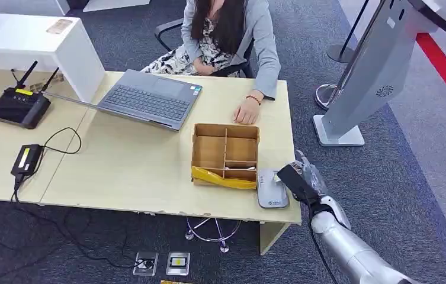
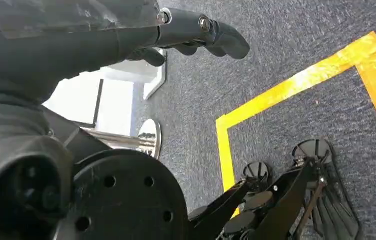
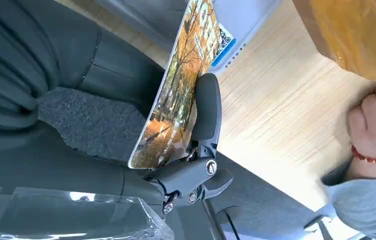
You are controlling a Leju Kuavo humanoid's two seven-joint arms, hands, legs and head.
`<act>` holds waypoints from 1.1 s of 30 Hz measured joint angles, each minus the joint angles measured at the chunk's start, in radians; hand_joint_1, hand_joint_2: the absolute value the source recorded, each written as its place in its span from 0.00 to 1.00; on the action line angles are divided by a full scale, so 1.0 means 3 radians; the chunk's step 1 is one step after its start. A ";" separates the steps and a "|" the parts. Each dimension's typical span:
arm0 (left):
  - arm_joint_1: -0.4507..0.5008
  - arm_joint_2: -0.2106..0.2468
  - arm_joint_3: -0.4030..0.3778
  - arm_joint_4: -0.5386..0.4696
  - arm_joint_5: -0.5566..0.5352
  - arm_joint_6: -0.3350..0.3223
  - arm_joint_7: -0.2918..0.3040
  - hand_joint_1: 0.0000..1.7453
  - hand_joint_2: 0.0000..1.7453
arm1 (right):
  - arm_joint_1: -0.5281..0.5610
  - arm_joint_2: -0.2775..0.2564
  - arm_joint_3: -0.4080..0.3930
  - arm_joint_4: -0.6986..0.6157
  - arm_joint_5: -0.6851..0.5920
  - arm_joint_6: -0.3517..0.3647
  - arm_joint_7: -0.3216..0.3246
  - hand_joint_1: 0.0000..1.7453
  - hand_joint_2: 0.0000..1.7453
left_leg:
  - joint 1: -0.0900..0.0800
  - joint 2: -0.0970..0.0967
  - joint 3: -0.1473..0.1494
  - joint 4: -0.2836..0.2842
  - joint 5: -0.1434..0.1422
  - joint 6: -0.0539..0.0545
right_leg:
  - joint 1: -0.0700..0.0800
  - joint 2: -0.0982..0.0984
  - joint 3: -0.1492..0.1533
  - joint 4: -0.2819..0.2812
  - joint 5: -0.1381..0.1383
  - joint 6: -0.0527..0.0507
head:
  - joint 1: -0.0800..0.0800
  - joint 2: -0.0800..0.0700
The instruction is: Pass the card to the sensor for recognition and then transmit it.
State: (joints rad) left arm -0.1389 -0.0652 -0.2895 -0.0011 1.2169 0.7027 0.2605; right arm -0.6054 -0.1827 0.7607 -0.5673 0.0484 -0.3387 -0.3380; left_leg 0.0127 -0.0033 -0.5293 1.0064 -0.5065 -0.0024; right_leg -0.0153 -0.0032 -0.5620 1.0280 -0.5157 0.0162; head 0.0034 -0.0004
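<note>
My right hand [image 1: 298, 182] hovers at the table's near right corner and pinches a card [image 3: 176, 95] printed with an autumn tree picture between thumb and fingers [image 3: 206, 107]. The card stands on edge just above the flat grey sensor [image 1: 272, 194], whose pale top with a blue code label [image 3: 240, 20] lies right behind it. The card's far end is cut off by the frame in the right wrist view. My left hand [image 2: 195, 30] hangs at my side over the carpet with nothing in it.
A cardboard divider box [image 1: 226, 151] with yellow tape [image 3: 355, 40] sits beside the sensor. A seated person rests a hand [image 1: 247, 111] on the table [image 1: 131, 171] beyond the box. A laptop [image 1: 149, 97], router [image 1: 20, 106] and power adapter [image 1: 26, 160] lie left. A grey kiosk [image 1: 368, 77] stands right.
</note>
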 joint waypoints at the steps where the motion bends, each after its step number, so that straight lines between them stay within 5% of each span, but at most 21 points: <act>1: -0.0004 -0.0001 0.0003 0.0000 -0.0020 0.0000 0.0010 0.00 0.00 | 0.0000 0.0003 0.0000 0.0003 0.0000 0.0000 -0.0005 1.00 1.00 | 0.0000 0.0000 0.0000 0.0000 0.0000 0.0000 | 0.0000 0.0000 0.0000 0.0000 0.0000 0.0000 | 0.0000 0.0000; 15: -0.0008 0.0001 0.0064 0.0000 -0.0118 0.0000 -0.0030 0.00 0.00 | -0.0101 0.0004 0.0000 0.0051 0.0084 -0.0040 -0.0037 1.00 1.00 | 0.0000 0.0000 -0.0002 0.0000 0.0000 0.0000 | 0.0000 0.0000 0.0000 0.0001 0.0001 0.0001 | -0.0001 0.0000; 25: 0.0060 0.0033 0.0228 0.0000 -0.0019 0.0001 -0.0335 0.00 0.00 | -0.0665 -0.0085 0.0000 -0.0001 0.0351 0.0003 0.0119 1.00 1.00 | 0.0000 0.0001 -0.0002 0.0000 0.0001 0.0000 | 0.0000 0.0002 -0.0002 0.0001 0.0003 -0.0001 | 0.0000 0.0001; 33: 0.0092 0.0065 0.0322 0.0000 -0.0107 0.0001 -0.0305 0.00 0.00 | -0.1038 -0.0070 0.0033 -0.0060 0.0538 0.0075 0.0228 1.00 1.00 | 0.0001 -0.0001 -0.0005 0.0000 0.0001 -0.0001 | 0.0000 -0.0003 -0.0002 0.0002 0.0003 -0.0001 | -0.0001 0.0000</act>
State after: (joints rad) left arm -0.1114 -0.0458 -0.1931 -0.0011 1.1849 0.7031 0.1690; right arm -0.9169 -0.2037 0.7706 -0.5852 0.2098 -0.3162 -0.2697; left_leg 0.0129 -0.0035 -0.5308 1.0063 -0.5061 -0.0026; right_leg -0.0152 -0.0040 -0.5625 1.0286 -0.5148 0.0159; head 0.0031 -0.0004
